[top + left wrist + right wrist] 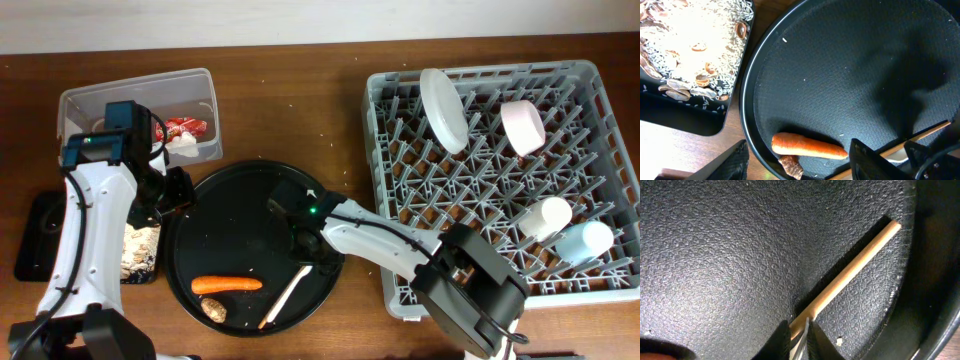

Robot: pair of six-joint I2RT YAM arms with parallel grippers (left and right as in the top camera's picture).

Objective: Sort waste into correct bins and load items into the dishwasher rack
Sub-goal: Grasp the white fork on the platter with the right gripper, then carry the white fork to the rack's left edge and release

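Right gripper (799, 330): jaws pinched narrow on a thin white utensil, with a dark fingertip (781, 341) on each side of it. A thin wooden chopstick lies flat on the large round black tray (715, 255), one end close against the tray's raised rim. In the overhead view this gripper sits over the right half of the tray, which lies at the middle of the counter's near edge, and the chopstick slants down toward that edge. On the same tray, near-left part: orange carrot (227, 284) lying flat, small brown lump (213, 308) just beside it and closer to the rim. Left gripper (172, 190): jaws wide, nothing held, hovering at the tray's left rim; its wrist camera looks down on the carrot and lump. Shallow black rectangular tray (690, 125) lies along the counter's left edge, just beside the round tray, and carries the pile of beige-brown food scraps (695, 47). Clear plastic tub (110, 100) is in the far-left corner; red crinkled wrapper (185, 127) and white crumpled tissue (183, 145) are inside at its right end. Dishwasher rack (470, 200) fills the right edge. White round plate (443, 108) stands on edge in its far-left part, pale pink bowl (523, 127) is tilted to the right of it, and small white cup (545, 218) and light-blue cup (583, 240) lie side by side toward the rack's right side.
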